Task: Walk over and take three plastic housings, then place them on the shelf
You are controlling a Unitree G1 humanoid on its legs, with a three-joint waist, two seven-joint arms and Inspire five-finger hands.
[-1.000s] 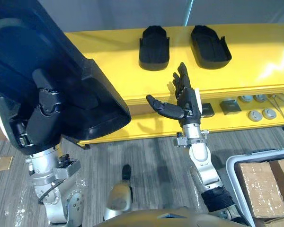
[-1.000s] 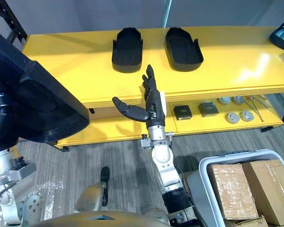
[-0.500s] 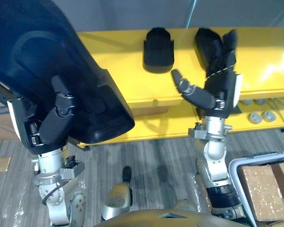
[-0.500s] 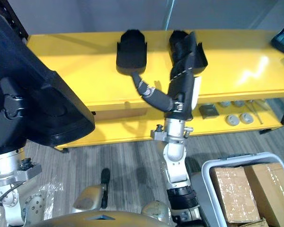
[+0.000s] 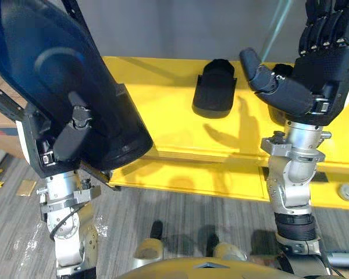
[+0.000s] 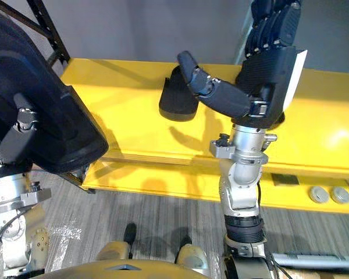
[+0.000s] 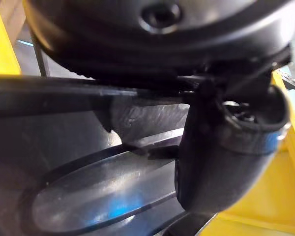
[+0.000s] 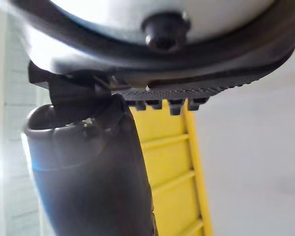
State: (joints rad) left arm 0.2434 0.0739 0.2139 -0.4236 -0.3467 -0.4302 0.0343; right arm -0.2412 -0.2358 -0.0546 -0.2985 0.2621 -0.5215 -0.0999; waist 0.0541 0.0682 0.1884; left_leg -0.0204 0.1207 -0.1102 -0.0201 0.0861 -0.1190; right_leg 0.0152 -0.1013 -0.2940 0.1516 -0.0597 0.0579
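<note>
**Step in hand (judged):** placing the last housing. The left hand (image 5: 63,148) holds a large glossy black plastic housing (image 5: 52,70) raised at the near left, short of the yellow shelf (image 5: 163,93). Its thumb is clamped over the shell's edge, as the left wrist view confirms. The fingers behind the shell are hidden.

**On the shelf:** one black scoop-shaped plastic housing (image 5: 215,87) lies on the top surface, towards the far side. A second dark shape (image 5: 281,70) to its right is probably another housing, but it is largely covered by the right hand (image 5: 326,67).

**Right hand:** raised in front of the shelf and empty, with fingers straight and apart from the outstretched thumb.

**Next move (judged):** carry the held housing forward over the bare shelf top left of the resting one. Lower it flat, then release the thumb. The right hand should stay clear.

**Not determinable:**
- The held housing's far end is cut off by the frame.
- The lower tier (image 6: 180,186) is mostly obscured, though small grey round parts (image 6: 320,195) show at its right.
</note>
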